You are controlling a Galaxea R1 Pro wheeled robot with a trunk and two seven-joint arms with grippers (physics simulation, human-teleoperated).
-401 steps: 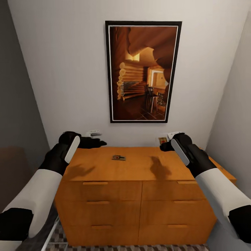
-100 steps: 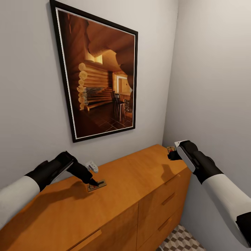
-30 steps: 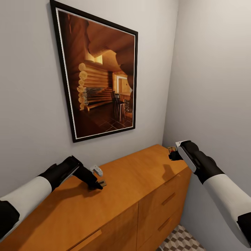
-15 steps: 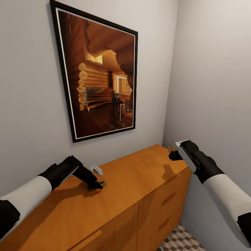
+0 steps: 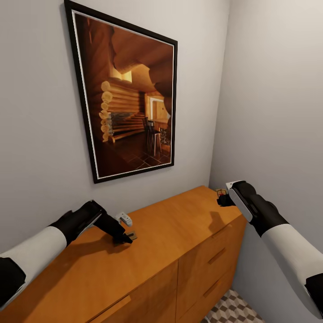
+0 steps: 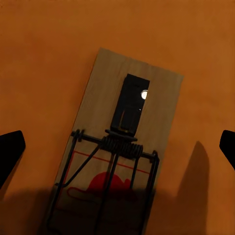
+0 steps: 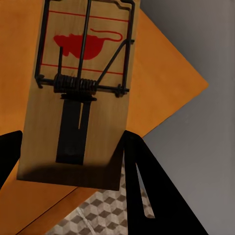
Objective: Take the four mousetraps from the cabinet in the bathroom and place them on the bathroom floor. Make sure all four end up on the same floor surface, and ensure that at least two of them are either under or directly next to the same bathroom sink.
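One mousetrap (image 6: 120, 147), a small wooden rectangle with dark wire and a red mouse print, lies flat on the orange-brown cabinet (image 5: 179, 229) top. My left gripper (image 5: 125, 238) hangs low over it, open, with a dark fingertip (image 6: 10, 152) on either side of the trap and apart from it. My right gripper (image 5: 220, 200) is shut on a second mousetrap (image 7: 81, 93), holding it by one short end above the cabinet's far right corner. Part of that held mousetrap (image 5: 220, 193) peeks out past the right hand in the head view.
A large framed picture (image 5: 130, 103) hangs on the wall behind the cabinet. A grey side wall (image 5: 278, 112) stands close beside the right arm. Cube-patterned bathroom floor (image 5: 229, 309) tiles lie below the cabinet's right end, with the drawer fronts (image 5: 211, 260) facing them.
Nothing has moved in the last second. Before that, the view turned to look along the cabinet, and my left gripper came down over the lying mousetrap.
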